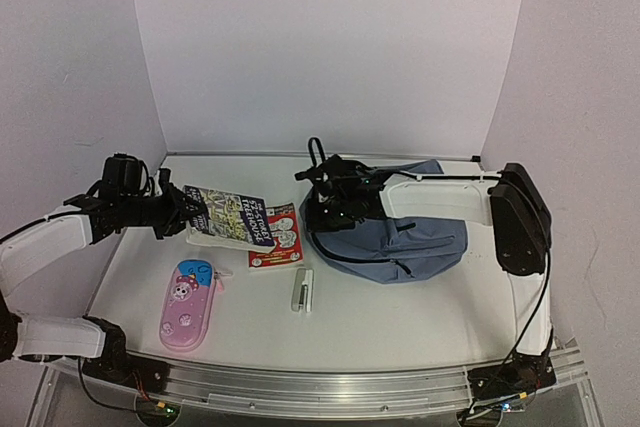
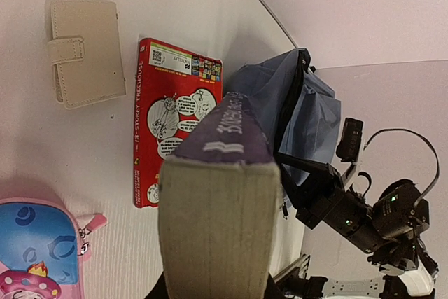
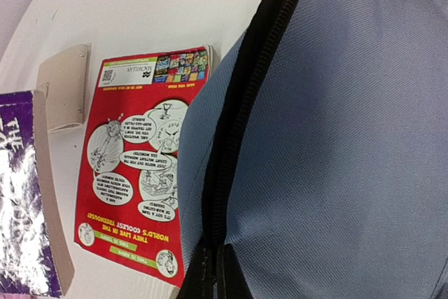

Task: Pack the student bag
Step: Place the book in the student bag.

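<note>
Purple book point(image 2: 217, 194) hides left jaws pinching it; right jaws closed by student bag point(image 3: 336, 138).

The red book point(image 3: 133, 173) bore "THEY LIVE IN THE WORLD'S COOLEST TREEHOUSE" upside down at 6 o'clock, "MACMILLAN" at 12 o'clock, and "13-STOREY TREEHOUSE" on its spine. The purple book point(image 3: 17, 194) showed "THE".

Left arm point(image 1: 45, 237) reaches sideways, its left gripper point(image 1: 188, 213) clamped on a purple book point(image 1: 232, 215). Right arm point(image 1: 520, 222) folds back across, right gripper point(image 1: 326, 213) pinched tight on the student bag point(image 1: 420, 247).
</note>
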Robot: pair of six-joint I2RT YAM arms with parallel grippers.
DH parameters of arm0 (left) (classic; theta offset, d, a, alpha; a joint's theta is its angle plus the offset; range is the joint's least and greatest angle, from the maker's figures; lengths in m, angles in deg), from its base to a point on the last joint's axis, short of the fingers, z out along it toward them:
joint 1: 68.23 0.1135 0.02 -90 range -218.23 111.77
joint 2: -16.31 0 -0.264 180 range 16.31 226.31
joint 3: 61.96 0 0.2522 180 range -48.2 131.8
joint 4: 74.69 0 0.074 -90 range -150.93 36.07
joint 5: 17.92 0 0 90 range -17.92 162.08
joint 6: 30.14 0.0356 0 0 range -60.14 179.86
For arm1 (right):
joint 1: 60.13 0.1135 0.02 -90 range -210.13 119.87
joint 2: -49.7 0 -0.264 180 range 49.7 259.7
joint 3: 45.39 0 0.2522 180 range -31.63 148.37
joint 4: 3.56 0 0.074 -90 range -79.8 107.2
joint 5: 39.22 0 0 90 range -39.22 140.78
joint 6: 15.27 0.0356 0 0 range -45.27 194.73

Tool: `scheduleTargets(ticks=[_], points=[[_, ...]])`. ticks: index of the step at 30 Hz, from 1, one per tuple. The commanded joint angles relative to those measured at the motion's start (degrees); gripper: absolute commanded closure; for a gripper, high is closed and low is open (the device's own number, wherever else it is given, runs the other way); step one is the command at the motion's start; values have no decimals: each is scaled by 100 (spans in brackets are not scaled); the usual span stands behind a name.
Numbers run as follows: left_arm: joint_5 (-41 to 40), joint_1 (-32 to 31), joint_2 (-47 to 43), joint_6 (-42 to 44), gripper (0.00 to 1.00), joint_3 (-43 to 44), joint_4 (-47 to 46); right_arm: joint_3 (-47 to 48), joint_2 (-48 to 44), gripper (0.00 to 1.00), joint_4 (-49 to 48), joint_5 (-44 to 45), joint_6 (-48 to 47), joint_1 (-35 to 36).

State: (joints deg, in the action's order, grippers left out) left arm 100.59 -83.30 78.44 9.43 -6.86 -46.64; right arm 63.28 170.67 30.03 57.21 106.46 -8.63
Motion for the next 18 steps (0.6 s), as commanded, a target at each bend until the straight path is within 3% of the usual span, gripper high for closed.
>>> scheduleTargets(ticks=[1, 13, 18], points=[[169, 2, -276, 24, 100, -11, -457, -306, -357, 100, -403, -386, 101, -167], [313, -3, -400, 63, 100, 178, -473, -932, -1457, 100, -559, 257, 138, -367], [499, -65, -166, -394, 100, 207, -1158, -1390, -2132, 100, -550, 398, 177, -546]])
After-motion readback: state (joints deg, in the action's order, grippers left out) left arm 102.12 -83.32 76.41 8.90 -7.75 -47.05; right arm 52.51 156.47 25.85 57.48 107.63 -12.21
